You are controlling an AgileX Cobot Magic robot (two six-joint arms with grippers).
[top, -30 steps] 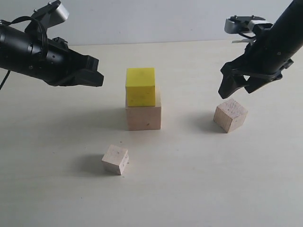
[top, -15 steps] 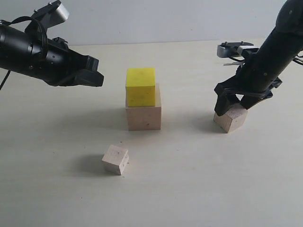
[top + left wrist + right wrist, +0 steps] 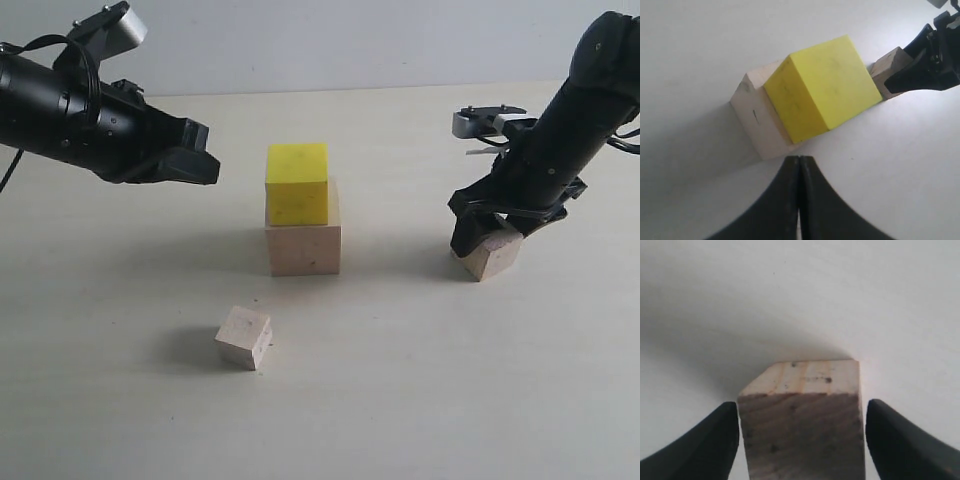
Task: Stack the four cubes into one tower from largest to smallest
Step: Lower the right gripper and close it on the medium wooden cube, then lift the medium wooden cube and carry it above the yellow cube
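Straddling the medium wooden cube (image 3: 490,258), the right gripper (image 3: 489,235) is standing with its jaws spread, one dark finger (image 3: 700,445) lying along each side of the block. In the right wrist view the two fingers are sitting very close to the cube's side faces, and a thin strip of tabletop (image 3: 420,380) is showing between the block and one of them. Whether the other finger is touching the wood is not clear. The cube is resting flat on the tabletop, well to the right of the other blocks in the exterior view, and it is turned at an angle to them.

The left gripper (image 3: 203,165) is hanging above the tabletop on the left of the exterior view, with its jaws pressed together and gripping nothing. In the left wrist view its tips are meeting in one thin seam, pointing toward the stacked pair.

The bright yellow cube (image 3: 297,184) is sitting on top of the large wooden cube (image 3: 303,249) near the middle of the tabletop. It is lying toward the left side of the large cube's top, leaving a narrow ledge of pale wood showing at the right. The small wooden cube (image 3: 243,337) is lying alone on the tabletop in front of that pair and a little to its left, apart from both grippers.
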